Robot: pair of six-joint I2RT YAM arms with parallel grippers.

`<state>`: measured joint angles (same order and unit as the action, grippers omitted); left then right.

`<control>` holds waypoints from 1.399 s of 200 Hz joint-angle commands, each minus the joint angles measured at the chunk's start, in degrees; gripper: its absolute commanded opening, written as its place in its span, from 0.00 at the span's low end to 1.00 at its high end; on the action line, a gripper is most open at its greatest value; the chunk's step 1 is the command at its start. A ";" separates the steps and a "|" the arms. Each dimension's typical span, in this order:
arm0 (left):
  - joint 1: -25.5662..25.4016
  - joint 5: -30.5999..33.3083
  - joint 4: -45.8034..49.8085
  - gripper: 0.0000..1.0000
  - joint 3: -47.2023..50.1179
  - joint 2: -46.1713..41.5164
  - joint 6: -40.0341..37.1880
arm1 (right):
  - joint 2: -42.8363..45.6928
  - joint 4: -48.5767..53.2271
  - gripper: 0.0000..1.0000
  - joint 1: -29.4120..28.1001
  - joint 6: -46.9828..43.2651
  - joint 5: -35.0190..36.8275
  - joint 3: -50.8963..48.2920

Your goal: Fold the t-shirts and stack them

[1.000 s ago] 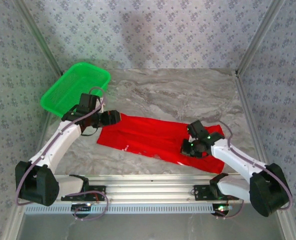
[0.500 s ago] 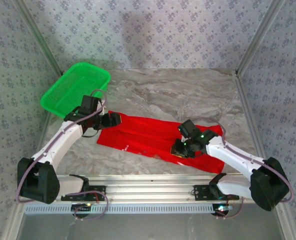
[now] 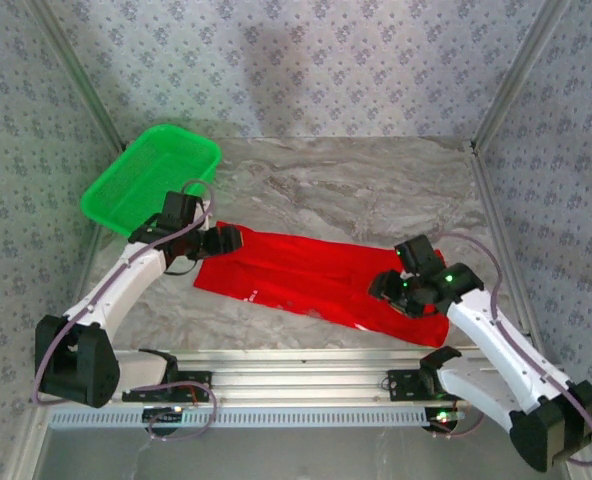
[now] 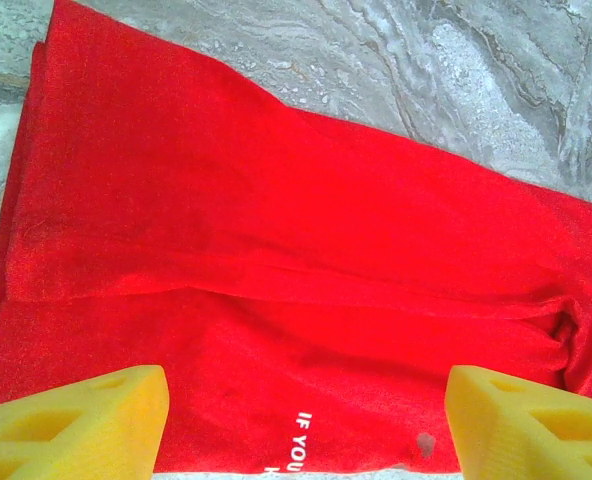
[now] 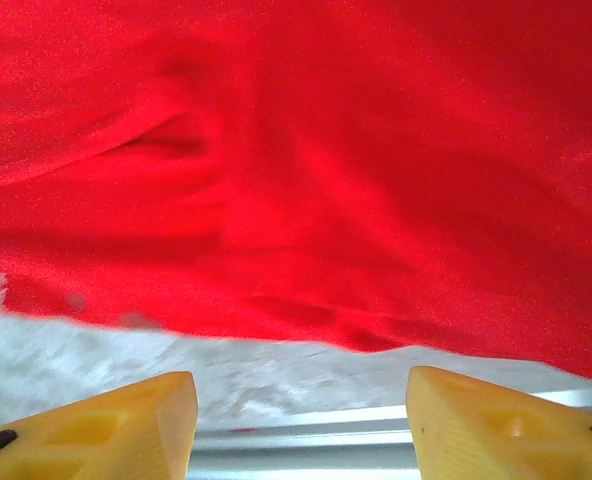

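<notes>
- Walls with a small flower print stand on three sides. The room looks tight, so I think the arms should not swing wide.
- Grey marbled tabletop looks smooth and hard. Cloth will likely slide on it. That helps with dragging, but a fold could slip out of place.
- Metal rail runs along the near edge, close to the shirt's near right corner.
- Red shirt lies flat on the tabletop as a long strip. It runs from the left, near the basket, across to the near right. It looks folded the long way, with soft creases and a small bunch at one end.
- I think the shirt is light, soft and floppy, and it cannot break. It would sag and bunch if held at one spot. The best hold would be a pinch at an edge or corner at each end, taking all the layers at once.
- Green basket sits at the far left, apart from the shirt.
- Left gripper is over the shirt's left end. Its yellow fingers are spread wide with nothing held. Small white letters show on the cloth between them.
- Right gripper is over the shirt's right end, by the near hem. Its fingers are also spread wide and hold nothing.
</notes>
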<state>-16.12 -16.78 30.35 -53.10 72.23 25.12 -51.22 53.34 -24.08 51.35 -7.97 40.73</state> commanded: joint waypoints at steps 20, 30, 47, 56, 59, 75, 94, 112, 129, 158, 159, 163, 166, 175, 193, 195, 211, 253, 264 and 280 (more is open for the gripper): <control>0.02 -0.67 0.70 0.74 -6.97 0.61 -0.17 | -0.35 7.18 0.61 2.76 6.81 8.84 -9.25; 0.08 -0.26 0.86 0.74 -8.34 0.62 -0.01 | -0.77 6.63 0.61 3.43 8.12 11.03 -10.97; 0.55 -0.32 1.05 0.75 -10.58 0.88 0.86 | -1.13 5.36 0.62 3.75 8.96 14.57 -10.26; 0.73 -0.36 1.43 0.75 -11.88 0.96 0.89 | -0.56 5.36 0.63 3.88 7.66 15.73 -8.23; 0.80 -0.30 1.66 0.75 -12.31 0.96 0.75 | -0.22 5.45 0.63 3.91 7.63 16.15 -7.38; 1.07 0.08 2.76 0.75 -14.29 1.07 0.12 | 1.24 7.59 0.66 4.53 4.47 18.30 -2.42; 1.84 0.26 3.87 0.75 -16.28 1.18 -0.33 | 2.30 11.33 0.70 6.82 0.87 19.17 4.09; 2.86 0.15 4.43 0.75 -17.95 1.14 -0.81 | 2.79 13.45 0.78 9.48 -2.44 19.17 9.50; 3.41 0.37 5.40 0.75 -20.17 1.69 -2.35 | 2.08 12.91 0.84 14.19 -6.91 14.97 12.65; 3.42 -1.24 4.72 0.79 -21.66 3.72 -4.38 | -1.99 8.13 0.86 21.24 -12.12 2.18 13.02; 3.40 -1.46 4.63 0.79 -21.63 3.80 -4.34 | -2.15 7.85 0.86 21.30 -12.14 1.78 12.91; 3.33 -2.25 4.04 0.80 -21.46 4.27 -4.23 | -2.90 7.00 0.85 21.50 -12.11 0.38 12.37; 3.23 -2.82 3.56 0.80 -21.25 4.62 -4.09 | -3.56 6.05 0.85 21.60 -11.91 -0.33 11.85; 2.69 -3.86 2.03 0.79 -20.55 5.92 -3.70 | -5.52 2.97 0.83 21.62 -10.56 -0.79 10.33; 0.14 -3.11 1.56 0.75 -20.43 10.26 -4.25 | -9.33 -3.06 0.74 21.05 -9.16 -2.84 6.41; -0.16 -3.09 1.84 0.74 -20.56 10.89 -4.35 | -9.68 -3.77 0.73 21.01 -8.86 -2.98 5.95; -2.67 -2.03 3.19 0.63 -21.44 16.33 -5.32 | -12.33 -9.73 0.58 20.86 -4.84 -2.89 1.95; -3.39 4.62 4.50 0.35 -21.63 30.43 -4.99 | -22.63 -16.73 0.36 16.86 3.68 7.31 0.26; -3.38 5.41 5.43 0.31 -22.29 33.17 -5.08 | -26.13 -17.16 0.35 15.89 4.24 9.33 1.71; -3.39 5.83 5.61 0.29 -22.10 36.23 -4.84 | -31.74 -17.69 0.35 15.54 5.20 11.44 4.23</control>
<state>-19.88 -13.67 33.69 -73.67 105.60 20.75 -77.08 38.48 -7.77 52.62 -2.96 41.17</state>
